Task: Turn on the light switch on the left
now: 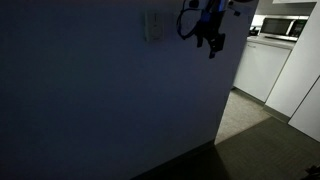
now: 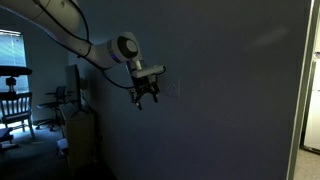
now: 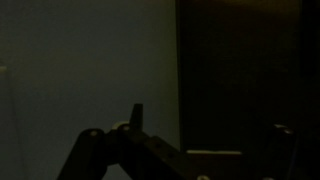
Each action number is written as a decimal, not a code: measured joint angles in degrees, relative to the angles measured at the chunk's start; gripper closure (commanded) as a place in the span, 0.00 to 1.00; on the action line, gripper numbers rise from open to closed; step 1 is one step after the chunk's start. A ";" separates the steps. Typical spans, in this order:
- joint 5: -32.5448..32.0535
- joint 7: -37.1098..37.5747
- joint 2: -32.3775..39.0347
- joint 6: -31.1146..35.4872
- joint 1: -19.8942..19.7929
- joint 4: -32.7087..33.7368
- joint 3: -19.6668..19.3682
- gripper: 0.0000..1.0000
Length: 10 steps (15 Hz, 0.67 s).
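Observation:
The room is dark. A pale light switch plate (image 1: 153,27) sits high on the dark wall; in an exterior view it shows faintly (image 2: 179,90) just right of the gripper. My gripper (image 1: 209,42) hangs in the air in front of the wall, to the right of the plate and apart from it. It also shows in an exterior view (image 2: 145,98), close to the wall with fingers pointing down. In the wrist view the gripper (image 3: 210,125) shows two fingers set wide apart with nothing between them. The switch itself is too dark to make out.
The wall ends at a corner (image 1: 238,70) right of the gripper. Beyond it is a lit kitchen with white cabinets (image 1: 262,66) and a microwave (image 1: 284,27). A chair (image 2: 12,102), a window with blinds (image 2: 9,46) and a low cabinet (image 2: 82,135) stand behind the arm.

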 measured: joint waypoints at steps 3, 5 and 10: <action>0.00 -0.20 0.03 1.11 -0.06 0.00 0.00 0.00; 0.30 -2.36 0.37 1.65 -0.36 0.57 -0.01 0.00; 3.93 -12.31 4.54 1.78 -1.71 7.54 -0.02 0.00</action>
